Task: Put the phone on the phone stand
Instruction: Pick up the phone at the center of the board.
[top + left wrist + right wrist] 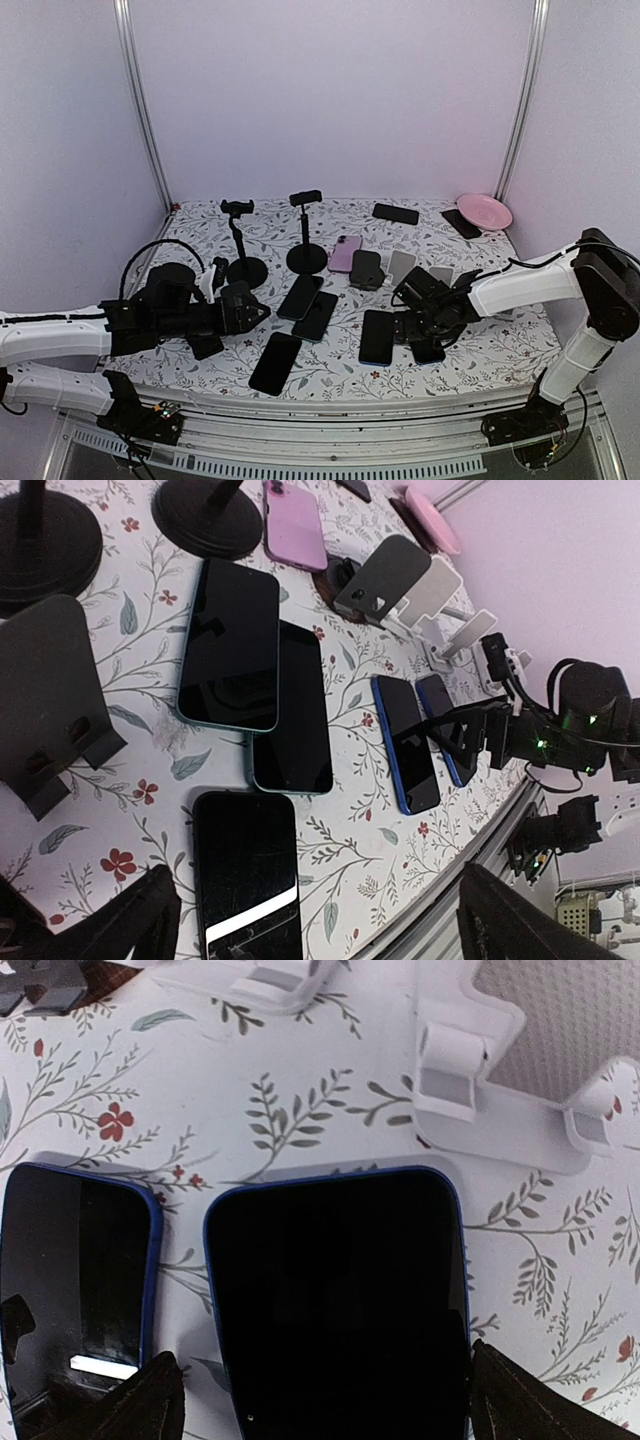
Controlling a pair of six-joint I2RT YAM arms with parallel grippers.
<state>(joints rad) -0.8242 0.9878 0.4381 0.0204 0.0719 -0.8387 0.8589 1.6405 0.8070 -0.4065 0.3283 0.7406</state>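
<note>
Several phones lie face up on the floral cloth. My right gripper (pixel 424 326) (pixel 325 1412) is open over a blue-edged phone (pixel 335 1300), one finger on each side of it and the right finger against its edge. A second blue-edged phone (pixel 377 337) (pixel 75 1275) lies just left of it. A white phone stand (pixel 500 1075) sits right behind them. My left gripper (pixel 256 312) (pixel 315 930) is open above the cloth, with a black phone (pixel 245 865) (pixel 275 362) lying partly between its fingers.
Two tall clamp stands (pixel 240 243) (pixel 305 232) rise at the back, and low stands (pixel 365 269) (pixel 401 265) sit mid-table. A flat black stand (pixel 50 705) is near my left gripper. A pink phone (pixel 345 253), two dark phones (pixel 300 296) (pixel 316 316) and a pink plate (pixel 485 211) lie around.
</note>
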